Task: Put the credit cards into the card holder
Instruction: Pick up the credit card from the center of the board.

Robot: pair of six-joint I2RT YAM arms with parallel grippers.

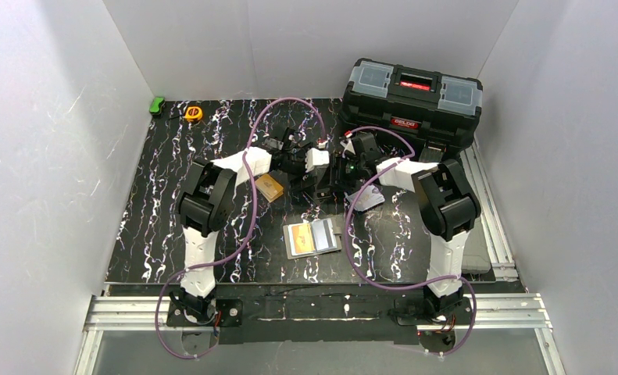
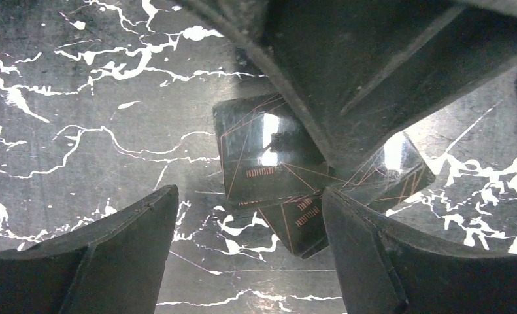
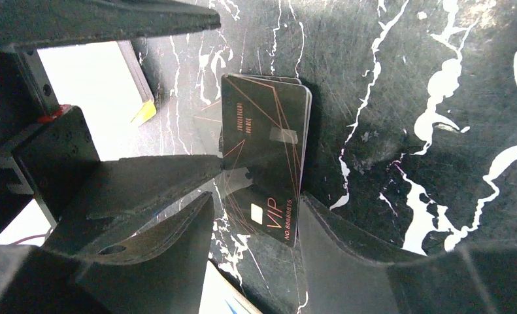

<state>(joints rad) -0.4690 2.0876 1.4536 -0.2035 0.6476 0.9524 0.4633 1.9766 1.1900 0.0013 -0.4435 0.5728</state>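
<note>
Where print can be read, the black credit cards [image 3: 265,140] show "VIP" and a number beginning "NO.", their long axis running up the right wrist frame. The right fingers [image 3: 353,261] straddle their lower end, grip unclear. The left fingers [image 2: 105,261] gape wide, holding nothing. The card holder [image 1: 313,239] lies open at lower centre of the tabletop [image 1: 173,203].

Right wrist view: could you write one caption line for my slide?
Black credit cards, one printed VIP, between the fingers of the right gripper on a marbled table.
</note>
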